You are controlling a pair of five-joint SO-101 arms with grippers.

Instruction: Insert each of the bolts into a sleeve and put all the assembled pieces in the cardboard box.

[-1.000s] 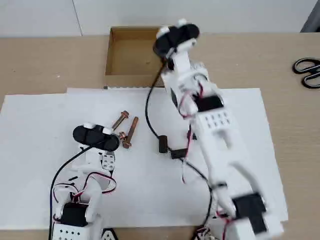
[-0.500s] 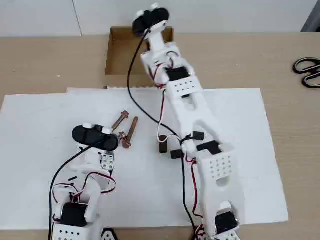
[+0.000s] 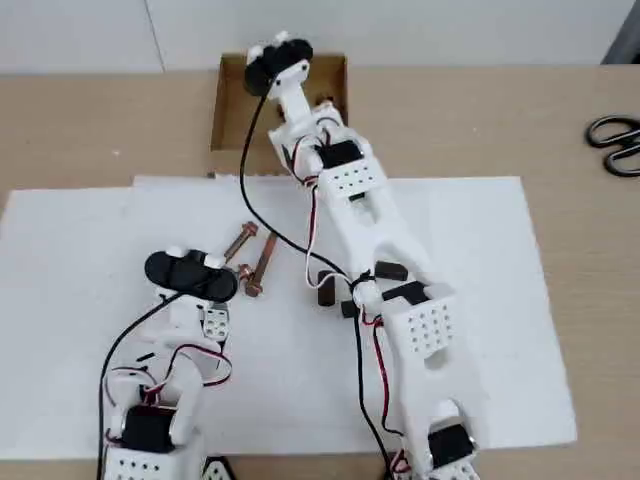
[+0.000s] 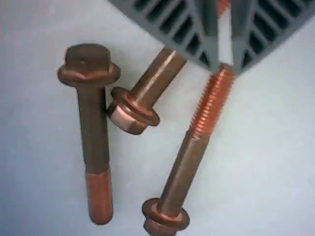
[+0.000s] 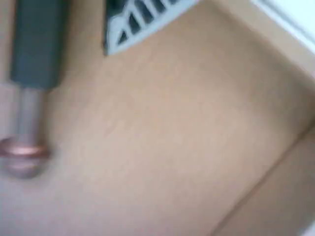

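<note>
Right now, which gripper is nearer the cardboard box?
Right. The right gripper is over the cardboard box; the left gripper is over the white paper at the loose bolts, short of the box.

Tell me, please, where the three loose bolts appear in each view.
High view: loose bolts on the white paper, beside the left arm.
Left wrist view: loose bolts lying beneath the left pincer.
Right wrist view: looks into the cardboard box instead.
Shared landmark: the white paper under them.
</note>
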